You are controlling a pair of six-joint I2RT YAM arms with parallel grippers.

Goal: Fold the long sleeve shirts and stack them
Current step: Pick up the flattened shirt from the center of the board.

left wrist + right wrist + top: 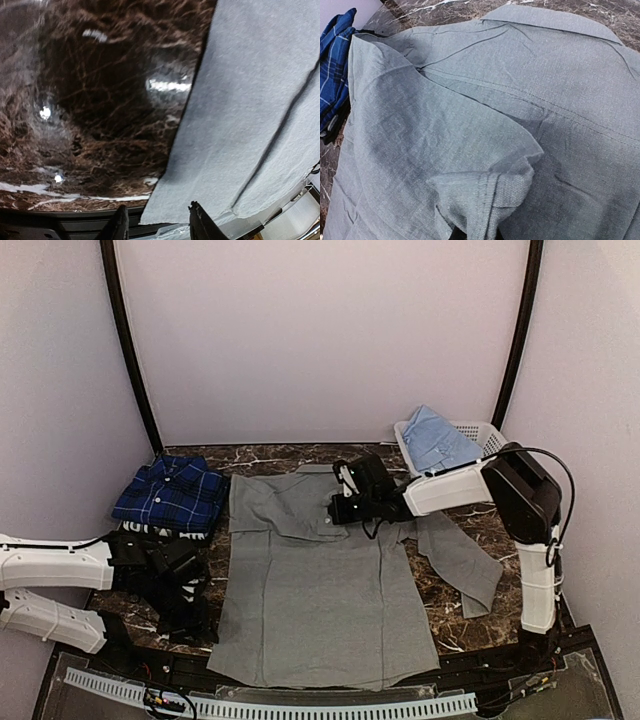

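marble table point(270, 455): grey shirt point(320, 590) spread, folded plaid shirt point(170, 495) left, basket point(480, 427) back right.

White basket point(486, 430), probably plastic, far right on dark marbled table point(455, 625)

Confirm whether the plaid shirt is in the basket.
No, the plaid shirt lies on the table at left, far from the basket.

The grey shirt point(315, 590) lies spread flat in the middle, collar at the far end, with one sleeve trailing right and the other's cuff raised over the chest. The navy plaid shirt point(170, 495) sits folded at far left. The light blue shirt point(437, 440) lies crumpled in the basket point(482, 428).
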